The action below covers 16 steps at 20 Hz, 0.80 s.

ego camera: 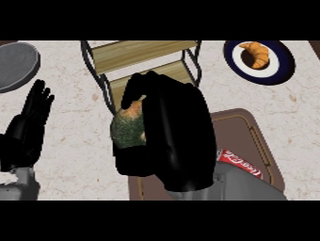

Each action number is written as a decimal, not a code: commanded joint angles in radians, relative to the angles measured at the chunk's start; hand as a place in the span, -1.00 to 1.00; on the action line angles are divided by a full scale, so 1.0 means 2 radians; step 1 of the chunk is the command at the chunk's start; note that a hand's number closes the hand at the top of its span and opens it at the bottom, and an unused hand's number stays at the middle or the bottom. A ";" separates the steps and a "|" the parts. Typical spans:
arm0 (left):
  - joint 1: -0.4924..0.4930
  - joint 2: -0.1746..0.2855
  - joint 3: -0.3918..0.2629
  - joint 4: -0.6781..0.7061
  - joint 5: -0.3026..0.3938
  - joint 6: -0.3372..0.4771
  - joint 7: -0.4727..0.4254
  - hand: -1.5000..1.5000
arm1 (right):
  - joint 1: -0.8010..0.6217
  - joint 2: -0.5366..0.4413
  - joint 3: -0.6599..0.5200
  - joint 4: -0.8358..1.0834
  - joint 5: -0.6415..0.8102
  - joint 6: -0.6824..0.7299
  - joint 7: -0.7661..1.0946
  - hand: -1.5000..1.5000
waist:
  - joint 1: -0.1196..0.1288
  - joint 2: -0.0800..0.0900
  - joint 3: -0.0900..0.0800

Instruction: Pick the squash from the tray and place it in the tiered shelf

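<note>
My right hand (177,127) fills the middle of the head view, its fingers and thumb curled round the squash (129,126), a mottled green and orange thing that shows only at the hand's left side. Hand and squash hang over the near edge of the tiered shelf (145,54), a dark wire frame with pale wooden slats at the back centre. The brown tray (250,129) lies to the right and below, mostly hidden by my forearm. My left hand (29,120) rests open at the left, fingers straight and pointing up.
A grey pan (10,63) sits at the back left. A dark-rimmed plate (284,63) with a croissant (256,53) stands at the back right. A red can (241,162) lies on the tray beside my right forearm.
</note>
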 commanded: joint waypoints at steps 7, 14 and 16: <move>-0.010 -0.012 -0.007 -0.014 -0.021 0.016 0.025 0.00 | -0.001 0.005 -0.087 0.139 0.005 -0.085 -0.087 1.00 | 0.001 0.003 0.001; 0.019 -0.012 -0.003 -0.031 -0.007 -0.009 0.009 0.00 | -0.060 0.005 -0.141 0.271 -0.019 -0.143 -0.167 1.00 | 0.004 0.003 0.000; 0.020 -0.006 0.009 -0.007 -0.002 -0.018 -0.018 0.00 | -0.096 0.005 -0.121 0.331 -0.036 -0.197 -0.166 1.00 | 0.009 0.004 0.000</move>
